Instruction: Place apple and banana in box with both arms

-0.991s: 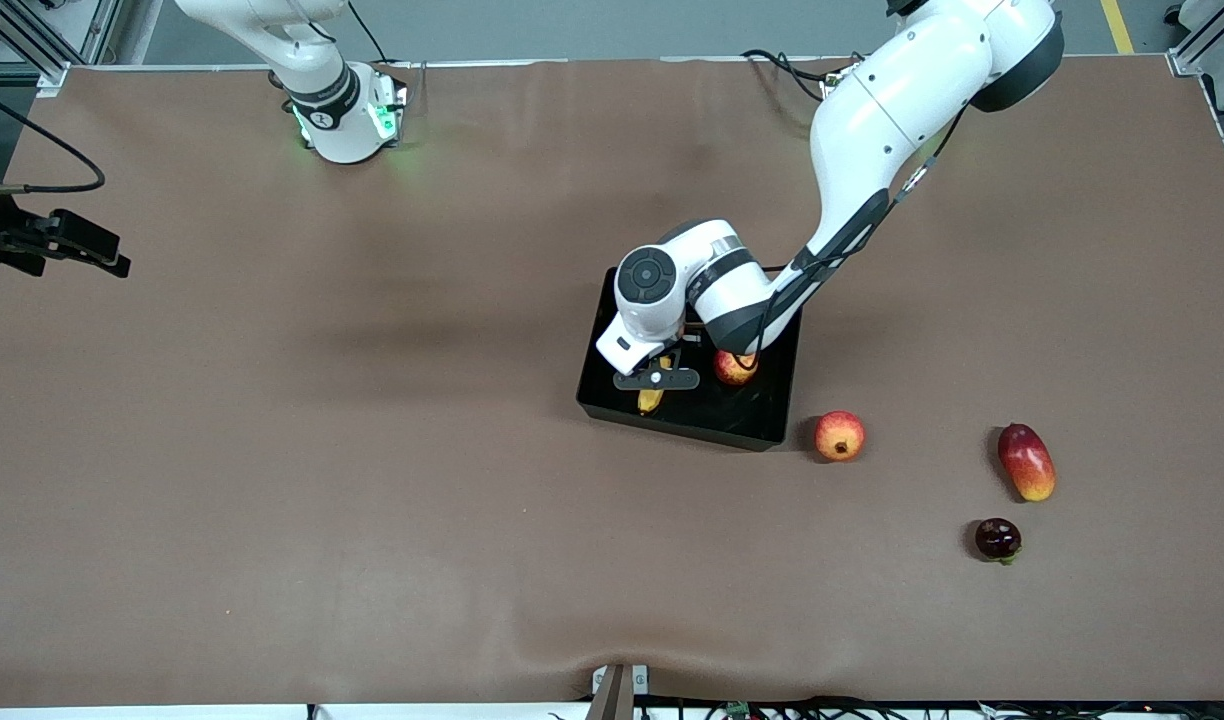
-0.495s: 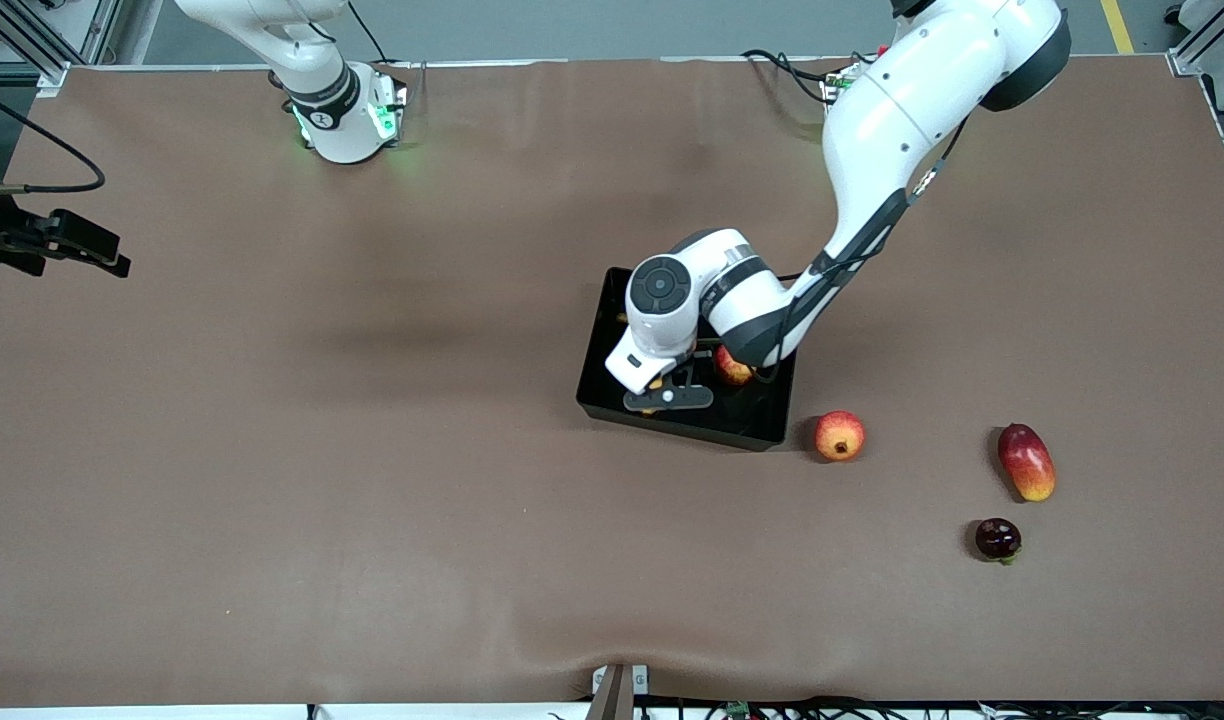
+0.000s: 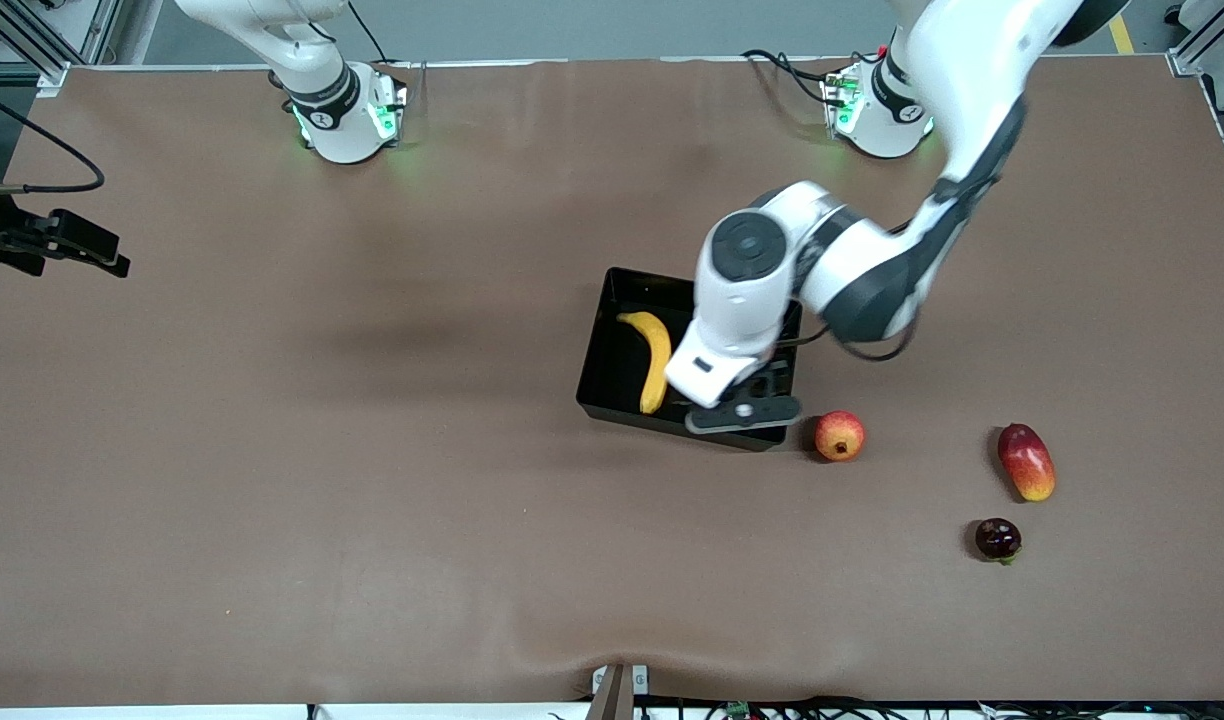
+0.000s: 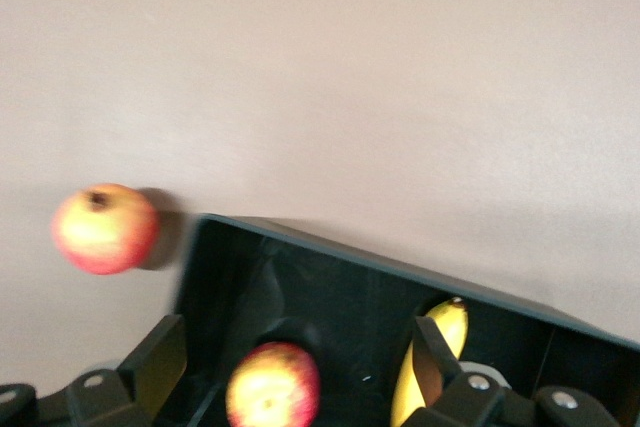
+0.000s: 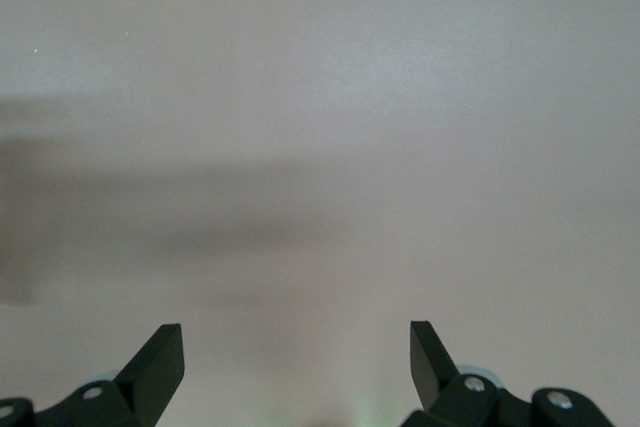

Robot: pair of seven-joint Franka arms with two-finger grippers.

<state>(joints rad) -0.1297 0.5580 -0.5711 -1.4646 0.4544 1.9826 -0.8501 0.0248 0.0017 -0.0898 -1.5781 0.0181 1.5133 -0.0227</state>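
The black box [image 3: 612, 290] sits mid-table. The yellow banana [image 3: 655, 355] lies inside it, along the wall toward the right arm's end. In the left wrist view the banana [image 4: 437, 352] and the red-yellow apple [image 4: 272, 387] both rest on the floor of the box [image 4: 300, 252]. In the front view the left hand hides the apple. My left gripper [image 4: 297, 357] hangs open above the apple, holding nothing, and it shows over the box's end toward the left arm [image 3: 757, 392]. My right gripper [image 5: 297, 347] waits open above bare table, at the edge of the front view.
A red-orange round fruit [image 3: 839, 436] lies just outside the box, toward the left arm's end. A mango [image 3: 1026, 462] and a dark purple fruit [image 3: 998, 539] lie farther that way.
My left gripper opened and let go of the banana, which now lies in the box. The left hand rose and shifted over the apple. The right arm has not moved.
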